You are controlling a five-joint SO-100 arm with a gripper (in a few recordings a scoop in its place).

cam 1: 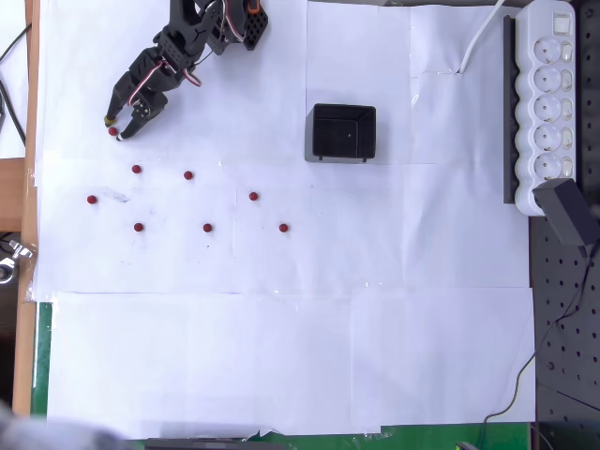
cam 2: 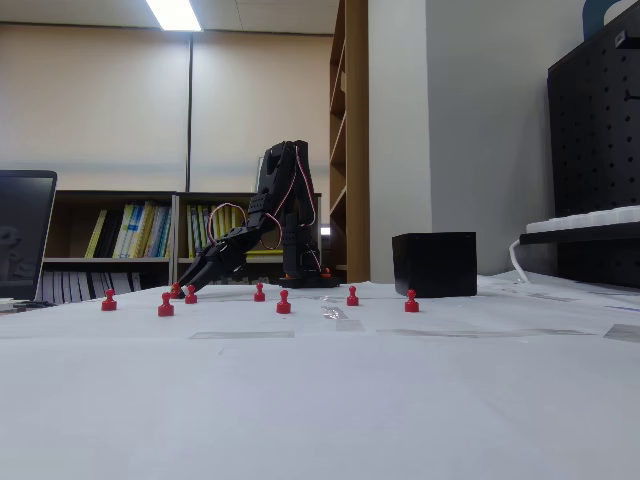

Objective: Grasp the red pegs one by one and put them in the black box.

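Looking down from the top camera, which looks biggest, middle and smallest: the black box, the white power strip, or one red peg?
1. White power strip, the largest.
2. Black box, in the middle.
3. Red peg, the smallest, just a dot.
All lie on or a little above the table, so nearness to the camera hardly matters.

In the overhead view the black arm (cam 1: 192,42) reaches from its base at the top edge down toward the left, its tool (cam 1: 116,129) lowered to the table. In the fixed view the arm (cam 2: 275,205) folds forward and slopes down leftward, with the tool (cam 2: 180,290) at table level. The jaws stand open around a red peg (cam 1: 113,132).
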